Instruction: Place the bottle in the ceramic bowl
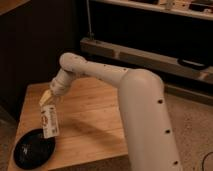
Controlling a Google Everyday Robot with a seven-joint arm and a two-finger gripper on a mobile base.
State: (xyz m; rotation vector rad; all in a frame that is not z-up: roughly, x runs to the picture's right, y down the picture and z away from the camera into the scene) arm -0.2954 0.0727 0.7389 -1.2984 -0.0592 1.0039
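I have the slim white labelled bottle [49,121] gripped by its top in the claw [47,98], hanging above the glossy black ceramic bowl's [34,150] right rim. Next, I'd shift left, lower, release.

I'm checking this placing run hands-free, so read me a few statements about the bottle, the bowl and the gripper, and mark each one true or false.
1. The gripper holds the bottle by its top. True.
2. The bottle lies flat inside the ceramic bowl. False: it hangs upright, its lower end just above the bowl's right rim.
3. The bowl sits at the near left corner of the wooden table. True.
4. The bowl is white. False: it is glossy black.
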